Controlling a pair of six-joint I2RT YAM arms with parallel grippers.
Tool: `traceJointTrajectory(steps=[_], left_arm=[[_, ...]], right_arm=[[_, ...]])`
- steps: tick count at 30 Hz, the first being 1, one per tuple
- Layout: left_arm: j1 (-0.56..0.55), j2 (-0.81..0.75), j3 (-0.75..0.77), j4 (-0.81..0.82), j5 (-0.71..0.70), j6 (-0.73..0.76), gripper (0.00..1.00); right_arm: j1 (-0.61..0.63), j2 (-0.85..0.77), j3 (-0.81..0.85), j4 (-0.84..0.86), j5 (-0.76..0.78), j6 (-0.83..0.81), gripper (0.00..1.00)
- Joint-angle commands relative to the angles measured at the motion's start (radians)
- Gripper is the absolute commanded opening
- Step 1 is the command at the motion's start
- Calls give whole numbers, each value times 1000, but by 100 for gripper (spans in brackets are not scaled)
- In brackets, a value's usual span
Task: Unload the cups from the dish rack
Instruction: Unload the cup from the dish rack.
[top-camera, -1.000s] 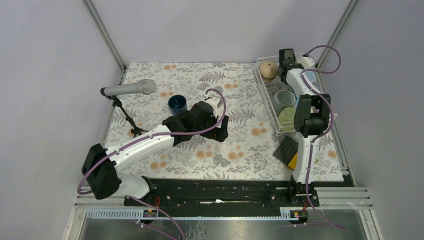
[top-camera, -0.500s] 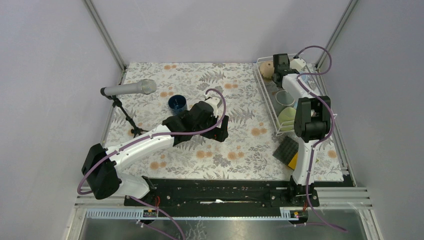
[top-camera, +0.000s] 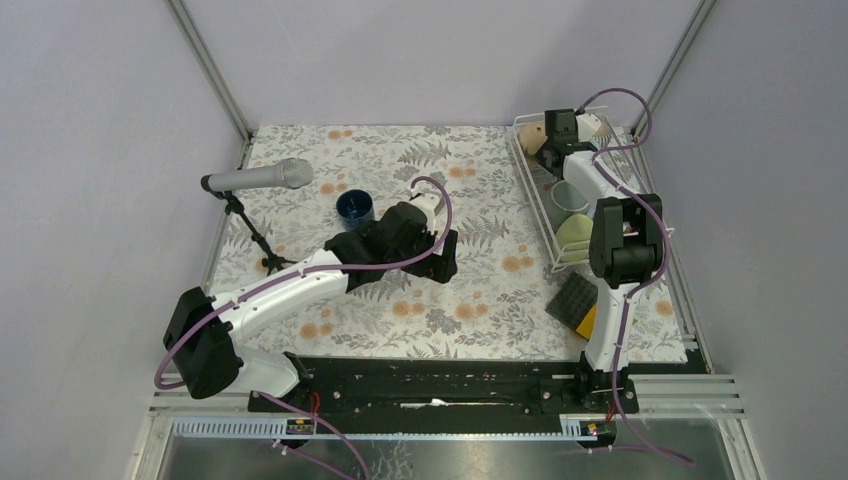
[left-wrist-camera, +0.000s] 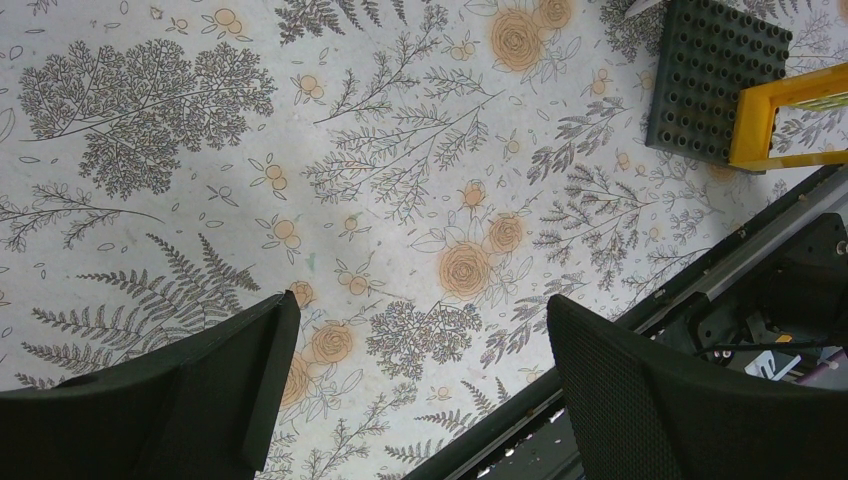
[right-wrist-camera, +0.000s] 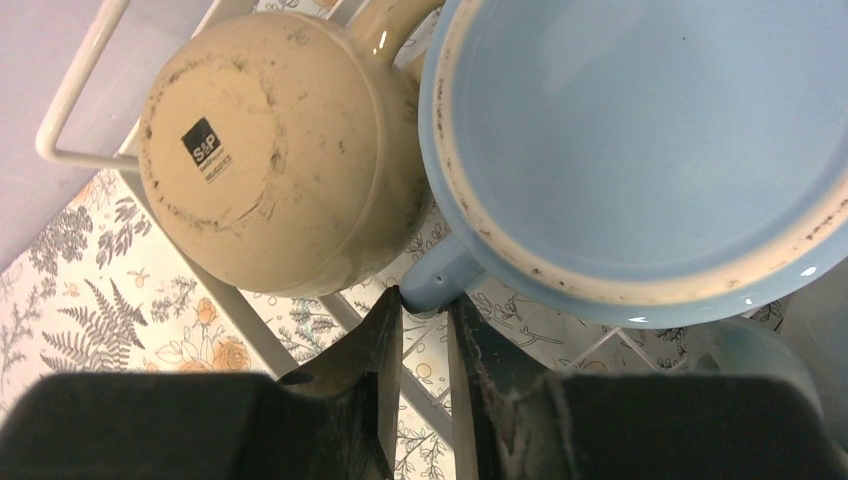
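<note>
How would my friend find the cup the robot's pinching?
Find the white wire dish rack, on the right; go to its far end. The light blue cup, handle pinched by the right gripper, shows its base; the tan cup beside shows its base too.

Rack (top-camera: 535, 205) at table (top-camera: 480, 300) far right, cups (top-camera: 573, 232) inside; lone cup (top-camera: 354, 207) on table left of centre; mic (top-camera: 258, 178) further left; pad (top-camera: 573, 300) before rack.

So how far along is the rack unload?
Early. Done: one dark blue cup stands on the table, outside the dish rack. In hand: the right tool is shut on the handle of the light blue cup, over the rack. To go: the tan cup beside it and the green cup, at least. The left tool is open, empty.
</note>
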Motion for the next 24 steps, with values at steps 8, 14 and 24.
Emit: traceJointTrajectory(steps=[8, 14, 24], left_arm=[[-3, -4, -12, 47, 18, -9, 99], [-3, 3, -13, 53, 25, -12, 99], [-5, -2, -16, 51, 25, -12, 99]], right_arm=[[-31, -84, -68, -52, -82, -85, 26], [-46, -132, -119, -56, -73, -84, 36], [-51, -123, -78, -116, -27, -47, 53]])
